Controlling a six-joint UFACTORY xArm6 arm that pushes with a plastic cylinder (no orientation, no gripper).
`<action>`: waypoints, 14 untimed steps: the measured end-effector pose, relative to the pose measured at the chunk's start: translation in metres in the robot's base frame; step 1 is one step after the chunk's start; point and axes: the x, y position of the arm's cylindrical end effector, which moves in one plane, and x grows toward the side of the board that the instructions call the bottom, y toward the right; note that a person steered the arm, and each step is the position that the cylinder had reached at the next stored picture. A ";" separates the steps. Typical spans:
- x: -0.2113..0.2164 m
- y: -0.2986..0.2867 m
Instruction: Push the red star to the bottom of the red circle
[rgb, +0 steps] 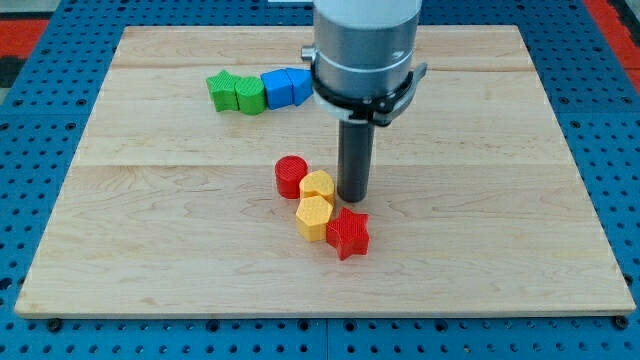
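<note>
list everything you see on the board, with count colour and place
red circle: 1, red, board centre, at the cluster's left
red star: 1, red, lower right of the cluster
yellow blocks: 2, yellow, between circle and star, second at
green blocks: 2, green, upper left row, second at
blue blocks: 2, blue, right of the green, second at
wooden board: 1, light wood, on blue pegboard
my tip: 1, dark rod, just above the red star, right of the upper yellow block

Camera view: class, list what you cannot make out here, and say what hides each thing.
- Blue blocks: the right one's shape and right end are hidden by the arm's grey body.
- Arm's upper part: cut off by the view's top edge.
- My tip: whether it touches the yellow block or red star is unclear.
</note>
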 end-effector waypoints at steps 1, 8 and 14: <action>0.034 0.042; 0.112 -0.116; 0.054 -0.114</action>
